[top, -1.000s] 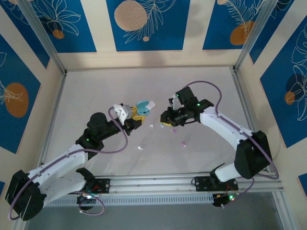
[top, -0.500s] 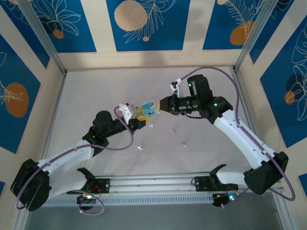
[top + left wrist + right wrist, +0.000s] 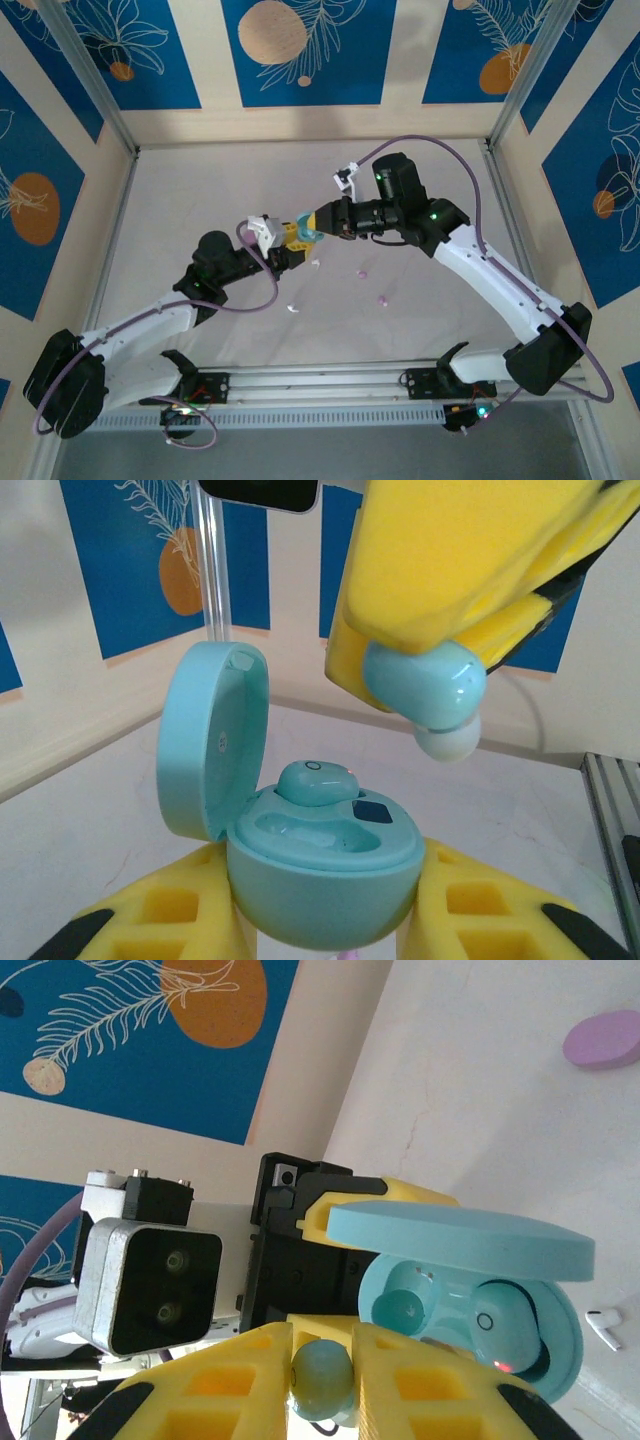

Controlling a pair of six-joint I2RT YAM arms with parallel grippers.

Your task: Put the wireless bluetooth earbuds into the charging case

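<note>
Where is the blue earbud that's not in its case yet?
The blue earbud is pinched in the right gripper, just above the open teal case that the left gripper holds, over the middle of the table.

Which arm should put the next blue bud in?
Right. Its tool pinches the bud near the open case's empty slot; the left tool is holding the case.
</note>
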